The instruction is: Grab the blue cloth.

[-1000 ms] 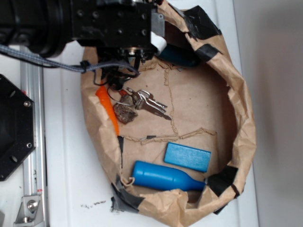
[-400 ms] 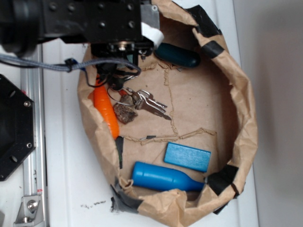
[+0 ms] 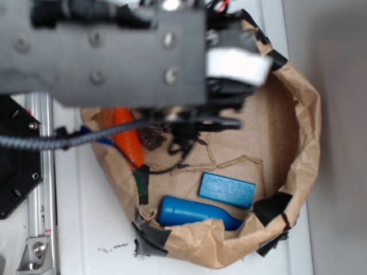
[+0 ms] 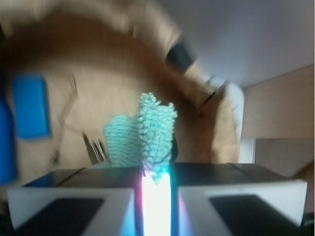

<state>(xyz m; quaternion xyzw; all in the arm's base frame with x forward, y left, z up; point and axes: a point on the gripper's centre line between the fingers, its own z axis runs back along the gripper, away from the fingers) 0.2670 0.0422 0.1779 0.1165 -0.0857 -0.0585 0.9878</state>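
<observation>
Task progress: grab looks done; the blue cloth (image 4: 142, 137) hangs off the floor of the paper bag (image 3: 301, 143). Only holding on remains.
Tool: tool (image 4: 156, 184) clenched on the cloth's lower edge.
Cloth position: pinched between the jaws, above the bag's middle.
Bag contents: carrot (image 3: 127, 140) at left wall; block (image 3: 227, 189) and bottle (image 3: 192, 212) near front rim.
Surface: white table (image 3: 92, 229).
Room: plain grey wall beyond.

overhead exterior view, close wrist view
</observation>
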